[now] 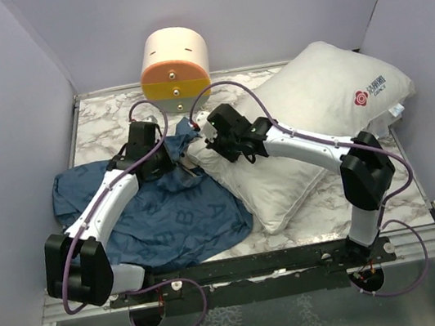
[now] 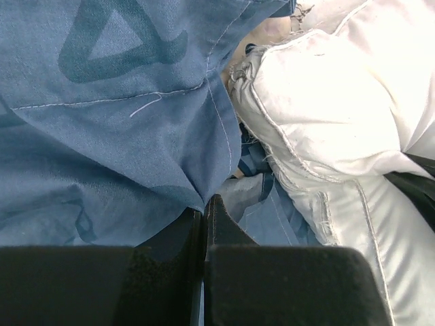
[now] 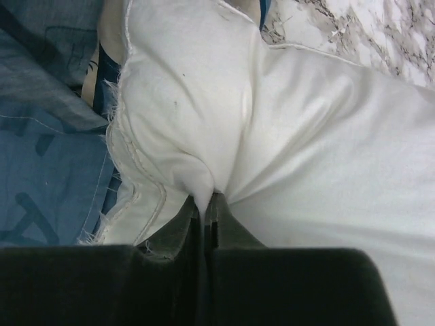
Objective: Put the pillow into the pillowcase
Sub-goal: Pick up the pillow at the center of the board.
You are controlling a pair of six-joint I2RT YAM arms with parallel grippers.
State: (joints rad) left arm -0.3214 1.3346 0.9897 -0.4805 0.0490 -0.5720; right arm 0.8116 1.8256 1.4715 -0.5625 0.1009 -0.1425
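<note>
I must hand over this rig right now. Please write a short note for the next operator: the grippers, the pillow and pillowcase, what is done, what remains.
Left gripper: shut on a fold of the pillowcase.
Right gripper: shut on the pillow, near its frayed corner.
Places: pillowcase crumpled on the left of the table; pillow lies from the far right to the centre, its corner at the pillowcase's edge.
Done: both things are gripped.
Left: nearly the whole pillow is outside; it must go into the pillowcase.
</note>
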